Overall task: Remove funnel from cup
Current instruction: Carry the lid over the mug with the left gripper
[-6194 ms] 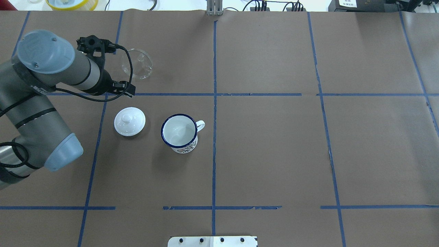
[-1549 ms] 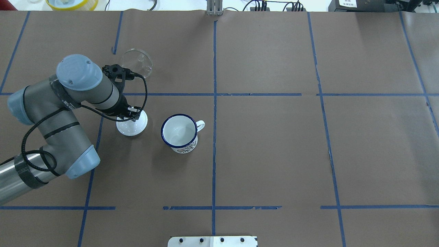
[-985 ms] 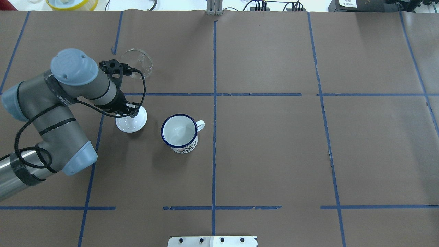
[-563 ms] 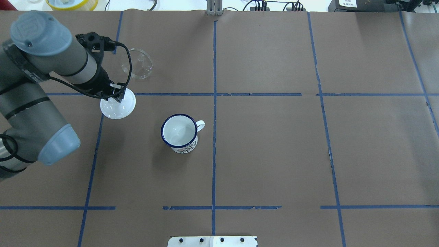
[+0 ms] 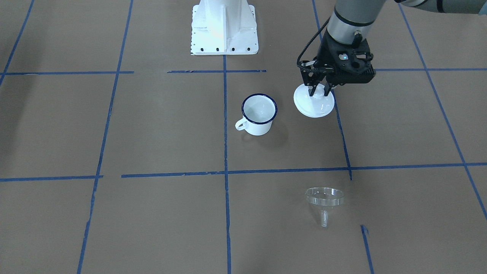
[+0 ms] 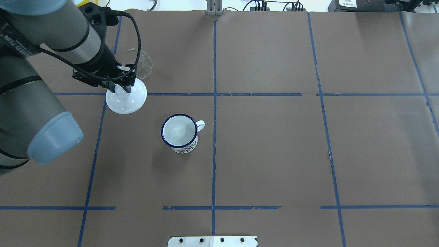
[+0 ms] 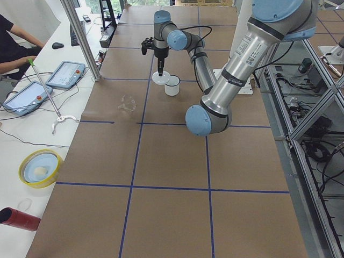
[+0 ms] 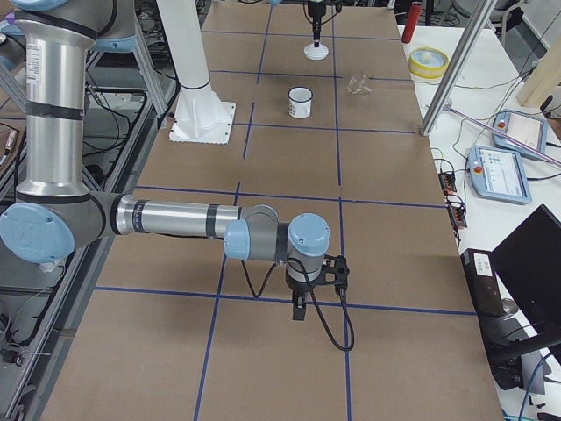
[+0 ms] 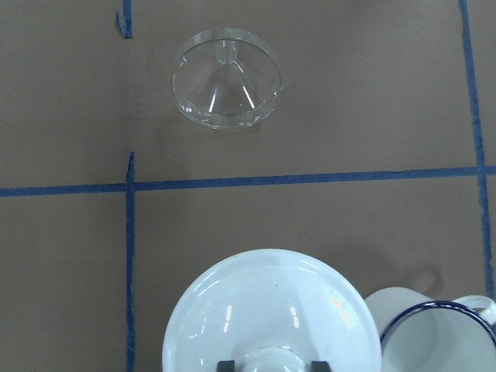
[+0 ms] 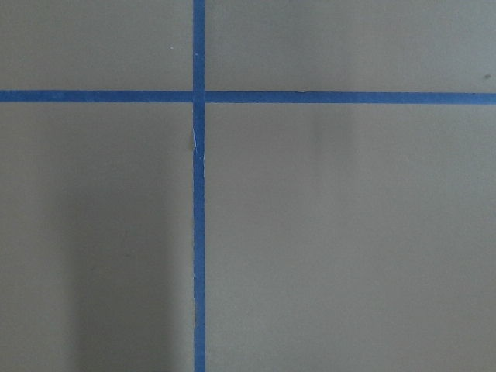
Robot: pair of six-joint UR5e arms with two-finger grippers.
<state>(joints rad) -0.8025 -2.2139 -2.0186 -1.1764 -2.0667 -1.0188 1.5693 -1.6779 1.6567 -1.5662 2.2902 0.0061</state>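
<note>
The clear funnel stands alone on the brown paper, mouth up, well apart from the cup; it also shows in the overhead view and the left wrist view. The white cup with the dark blue rim stands upright and empty near the table's middle. My left gripper is shut on the knob of a white round lid and holds it in the air between the funnel and the cup. My right gripper shows only in the exterior right view, empty over the table, so I cannot tell whether it is open or shut.
Blue tape lines divide the brown paper into squares. The robot's white base stands behind the cup. A yellow bowl and tablets lie on the side bench, where an operator sits.
My left gripper went from beside the funnel to the white lid, shut on its knob and lifted it off the table. The lid now hangs higher and nearer the funnel. Cup and funnel have not moved.
</note>
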